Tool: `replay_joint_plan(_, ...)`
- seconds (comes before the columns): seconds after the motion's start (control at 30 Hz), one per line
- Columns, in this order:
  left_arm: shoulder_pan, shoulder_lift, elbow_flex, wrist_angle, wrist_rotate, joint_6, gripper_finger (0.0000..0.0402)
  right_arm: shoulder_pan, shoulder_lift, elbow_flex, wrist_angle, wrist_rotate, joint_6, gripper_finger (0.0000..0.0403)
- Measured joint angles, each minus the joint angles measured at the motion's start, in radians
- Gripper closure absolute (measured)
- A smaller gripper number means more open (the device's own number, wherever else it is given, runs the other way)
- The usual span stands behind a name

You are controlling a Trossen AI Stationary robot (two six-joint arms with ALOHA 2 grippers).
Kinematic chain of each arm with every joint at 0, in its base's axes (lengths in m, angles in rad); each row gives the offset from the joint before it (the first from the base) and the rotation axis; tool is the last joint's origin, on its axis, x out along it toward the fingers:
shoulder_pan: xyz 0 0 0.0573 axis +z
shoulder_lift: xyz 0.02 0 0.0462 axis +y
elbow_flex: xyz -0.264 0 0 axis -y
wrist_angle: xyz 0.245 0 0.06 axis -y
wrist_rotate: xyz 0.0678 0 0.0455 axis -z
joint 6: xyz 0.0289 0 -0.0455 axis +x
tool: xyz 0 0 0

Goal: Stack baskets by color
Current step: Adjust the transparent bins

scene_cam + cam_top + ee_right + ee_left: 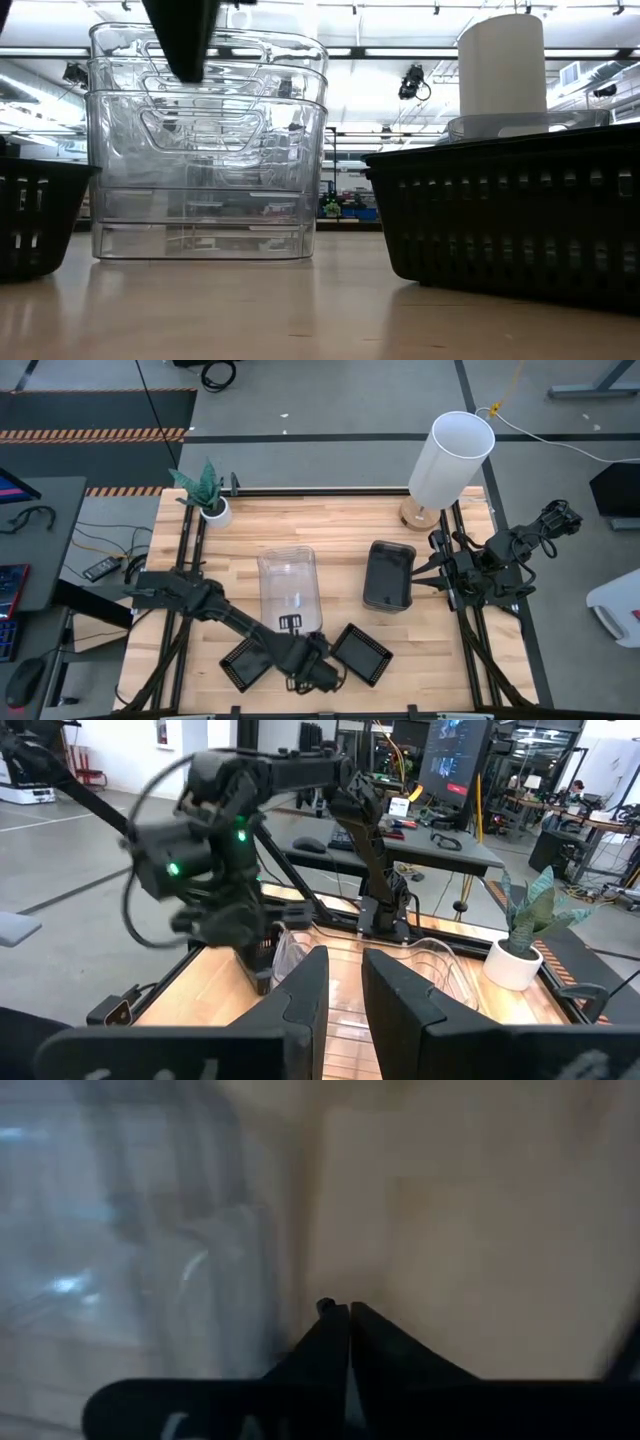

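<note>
At the tabletop's [340, 525] near edge, the left end effector [291, 624] is sitting at the near rim of the clear baskets [289, 588], with its fingers [335, 1342] pressed together; whether any plastic is caught between them I cannot tell. Flanking it, two black baskets are lying tilted on the wood: one [245, 663] just to the left of the arm, the other [361, 654] just to the right. From table height, the clear baskets are showing as a nested stack with several rims one above another, and the black ones are filling the picture's edges in front.

Farther back and to the right, the grey baskets [388, 574] are standing near the clear stack but apart from it, and how many are nested there I cannot tell.

Over the tabletop's right part, the right end effector [343, 988] is waiting above the frame rail, its fingers standing slightly parted with nothing between them.

Along the far edge, a white lamp shade [450, 461] is standing at the right corner and a small potted plant [212, 500] at the left.
</note>
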Motion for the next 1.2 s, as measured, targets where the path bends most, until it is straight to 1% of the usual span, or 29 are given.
replay_joint_plan(0.13, 0.028, 0.021, 0.000, 0.002, -0.044, 0.029, 0.0389, 0.000, 0.000, 0.000, 0.001, 0.000, 0.000, 0.0332)
replay_joint_plan(0.33, 0.086, 0.020, 0.000, 0.004, -0.207, 0.071, 0.0390, 0.000, 0.000, 0.000, 0.001, 0.000, 0.000, 0.0332)
replay_joint_plan(0.43, 0.133, 0.020, 0.000, -0.006, -0.256, 0.124, 0.0390, 0.000, 0.000, 0.000, 0.002, 0.000, 0.000, 0.0332)
replay_joint_plan(0.53, 0.191, 0.020, 0.000, -0.004, -0.283, 0.154, 0.0390, 0.000, 0.000, 0.000, 0.003, 0.000, 0.000, 0.0332)
replay_joint_plan(0.63, 0.259, 0.020, 0.000, -0.002, -0.287, 0.200, 0.0390, 0.000, 0.000, 0.000, 0.003, 0.000, 0.000, 0.0332)
replay_joint_plan(0.77, 0.365, 0.020, 0.000, -0.003, -0.311, 0.261, 0.0390, 0.000, 0.000, 0.000, 0.003, 0.000, 0.000, 0.0332)
replay_joint_plan(0.93, 0.493, 0.020, 0.000, -0.004, -0.398, 0.301, 0.0390, 0.000, 0.000, 0.000, -0.002, 0.000, 0.000, 0.0332)
replay_joint_plan(1.0, 0.527, 0.020, 0.000, -0.006, -0.388, 0.324, 0.0390, 0.000, 0.000, 0.000, -0.006, 0.000, 0.002, 0.0332)
replay_joint_plan(1.07, 0.534, 0.020, 0.000, -0.006, -0.365, 0.344, 0.0390, 0.000, 0.000, 0.000, -0.011, 0.000, 0.003, 0.0332)
replay_joint_plan(1.2, 0.482, 0.017, 0.000, -0.005, -0.284, 0.355, 0.0390, 0.000, 0.000, 0.000, -0.015, 0.000, 0.001, 0.0332)
